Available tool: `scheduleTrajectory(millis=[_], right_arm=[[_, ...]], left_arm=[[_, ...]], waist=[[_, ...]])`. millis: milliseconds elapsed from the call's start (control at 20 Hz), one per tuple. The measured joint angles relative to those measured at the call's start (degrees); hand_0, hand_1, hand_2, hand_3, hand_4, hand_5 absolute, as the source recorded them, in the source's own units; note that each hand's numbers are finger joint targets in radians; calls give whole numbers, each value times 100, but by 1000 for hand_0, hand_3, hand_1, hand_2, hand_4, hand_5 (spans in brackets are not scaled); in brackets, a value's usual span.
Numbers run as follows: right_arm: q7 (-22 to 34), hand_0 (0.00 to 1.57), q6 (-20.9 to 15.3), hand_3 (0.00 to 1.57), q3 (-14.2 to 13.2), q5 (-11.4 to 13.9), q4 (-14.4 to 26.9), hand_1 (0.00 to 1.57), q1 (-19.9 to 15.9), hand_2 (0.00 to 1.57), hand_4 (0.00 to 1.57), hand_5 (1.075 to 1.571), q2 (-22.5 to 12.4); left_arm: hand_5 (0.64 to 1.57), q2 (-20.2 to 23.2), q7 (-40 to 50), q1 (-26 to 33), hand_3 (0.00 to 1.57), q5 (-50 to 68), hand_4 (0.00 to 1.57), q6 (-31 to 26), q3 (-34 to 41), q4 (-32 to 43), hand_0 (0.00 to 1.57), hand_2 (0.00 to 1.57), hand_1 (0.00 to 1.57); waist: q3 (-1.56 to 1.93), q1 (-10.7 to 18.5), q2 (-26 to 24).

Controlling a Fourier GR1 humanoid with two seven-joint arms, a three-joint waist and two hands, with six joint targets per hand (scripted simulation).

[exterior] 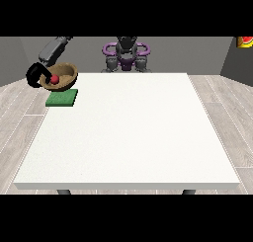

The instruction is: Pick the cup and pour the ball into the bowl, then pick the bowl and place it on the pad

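The black hand at the view's left (35, 76) is wrapped round the near rim of the round brown wooden bowl (61, 76), its fingers curled over the edge, and it carries the bowl tilted, with the open mouth leaning towards the hand. Inside the bowl sits the small red ball (54, 79), low against the wall nearest the hand, so the pouring looks already done. I cannot find the cup anywhere on the table.

Just under the bowl, towards the camera, lies the flat green square pad (62, 98) at the far left corner of the large white table (133, 137). The bowl appears to hang above the pad's far edge and is not yet seated on it, though from here I cannot be sure whether its base touches.

To my eye the step in hand is setting the bowl down. Doing it well means levelling the bowl first, so the ball does not roll out over the lowered lip, then bringing it a little towards the pad's middle before lowering. The fingers should let go only once the base rests flat, since the pad sits near the table's edge.

The other hand is not in sight.
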Motion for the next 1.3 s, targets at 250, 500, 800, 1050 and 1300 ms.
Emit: scheduleTrajectory(millis=[250,500,800,1050,1300], right_arm=[[45,1508,-335,824,-8,118,80,1508,-98,1412,0,1552,-156],[-178,1456,-499,759,-167,10,162,1456,-177,1401,0,1532,-131],[-352,1151,-684,1000,-202,-14,322,1151,-406,1324,187,1532,-56],[-375,0,-521,0,-62,123,444,0,-535,0,0,1435,-241],[-214,0,-419,0,240,364,564,0,-638,0,0,1395,-192]], left_arm=[[1561,90,-13,9,0,47,1195,-35,-5,113,0,0,0],[1565,112,-233,127,0,59,1188,-89,21,211,0,0,0],[1567,131,-258,104,0,89,1194,-61,-44,108,0,0,0],[1568,254,-385,52,0,140,1205,-90,13,115,0,0,0],[1569,123,-193,45,0,171,1190,34,-140,-62,0,0,0]], waist=[[-1,-11,-30],[-6,31,75],[0,163,191],[-1,251,437],[0,278,206]])
